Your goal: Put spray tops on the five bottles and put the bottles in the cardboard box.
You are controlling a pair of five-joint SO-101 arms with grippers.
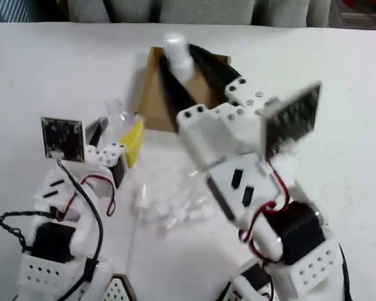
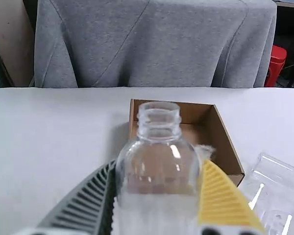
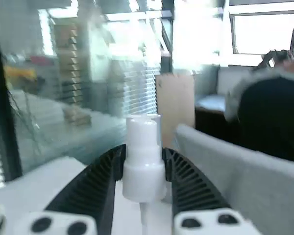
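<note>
On the left side of the table, your left gripper (image 2: 159, 169) is pinching a clear bottle (image 2: 158, 147) by its body between the grey and yellow jaws. The bottle stands upright, long axis vertical, and its threaded neck is open with nothing on it. Far and to the right of it, your right gripper (image 1: 175, 63) is raised above the cardboard box (image 1: 151, 100), pressed onto a white spray top (image 1: 175, 49). The right wrist view shows the top held head-up, with its thin tube hanging down between the jaws.

The coming move likely turns on this offset: the top must travel left and nearer until its tube is straight over the bottle's mouth, then come down along the bottle's axis. Only the right arm has the top, so the left should probably just keep the bottle steady.

The box sits just behind the bottle, slightly to its right. A clear packet of spare spray tops (image 2: 274, 188) lies on the table to the right of the bottle, low and unlikely to obstruct. A tilted tube could catch the rim.
</note>
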